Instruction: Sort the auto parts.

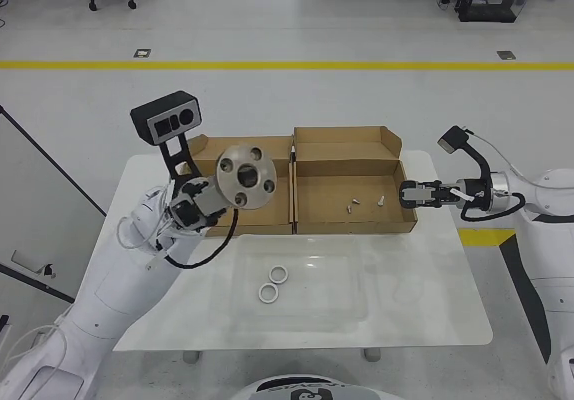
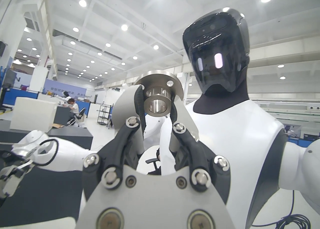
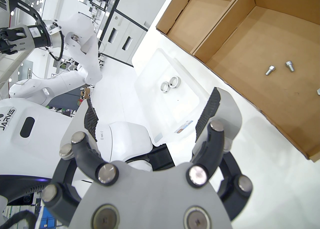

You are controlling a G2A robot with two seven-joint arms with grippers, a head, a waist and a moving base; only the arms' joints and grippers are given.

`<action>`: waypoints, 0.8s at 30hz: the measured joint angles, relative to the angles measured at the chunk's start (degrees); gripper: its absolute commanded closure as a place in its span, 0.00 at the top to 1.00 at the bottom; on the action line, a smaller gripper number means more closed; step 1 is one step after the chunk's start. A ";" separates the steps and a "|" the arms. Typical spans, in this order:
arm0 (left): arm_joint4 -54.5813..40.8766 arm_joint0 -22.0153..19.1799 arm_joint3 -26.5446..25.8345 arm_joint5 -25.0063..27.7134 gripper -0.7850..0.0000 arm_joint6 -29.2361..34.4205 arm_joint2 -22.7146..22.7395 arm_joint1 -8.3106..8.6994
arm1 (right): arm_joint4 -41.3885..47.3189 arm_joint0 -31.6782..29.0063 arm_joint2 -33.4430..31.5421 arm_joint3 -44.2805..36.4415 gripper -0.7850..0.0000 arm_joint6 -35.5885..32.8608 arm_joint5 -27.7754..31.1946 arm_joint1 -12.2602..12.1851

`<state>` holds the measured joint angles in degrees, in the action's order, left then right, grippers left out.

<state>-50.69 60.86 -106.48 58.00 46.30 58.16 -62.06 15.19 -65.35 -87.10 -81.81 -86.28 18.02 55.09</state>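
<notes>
— Left pincer (image 2: 157, 98)?
— Clamped on flange (image 2: 160, 78) by its hub, raised over left cardboard box (image 1: 267, 215).
— Right pincer (image 3: 152, 102)?
— Spread wide, empty, just beside right cardboard box (image 1: 327, 200); one bolt (image 3: 318, 91) cut off at edge.

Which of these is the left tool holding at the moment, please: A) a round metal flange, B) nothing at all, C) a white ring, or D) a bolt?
A: the left tool is shut on the hub of the round metal flange, while the rings lie in the clear tray and the bolts in a cardboard box.
</notes>
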 measured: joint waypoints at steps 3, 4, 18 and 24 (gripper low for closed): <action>-5.56 0.40 -1.88 0.00 0.00 0.00 0.81 -0.66 | 0.00 0.00 0.00 0.00 1.00 0.00 0.00 0.00; -7.68 0.61 -2.55 0.00 0.00 0.01 1.30 -1.02 | 0.00 0.00 0.00 0.00 1.00 0.00 0.00 0.00; -19.32 2.68 -3.69 -3.28 0.00 3.36 5.35 -5.50 | 0.00 0.00 0.00 0.00 1.00 0.00 0.00 0.00; -18.99 2.72 -3.59 -3.87 0.00 3.90 5.61 -5.59 | 0.00 0.00 0.00 0.00 1.00 0.00 0.00 0.00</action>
<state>-69.69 63.58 -110.07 54.13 50.19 63.76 -67.65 15.19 -65.35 -87.10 -81.81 -86.28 18.02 55.09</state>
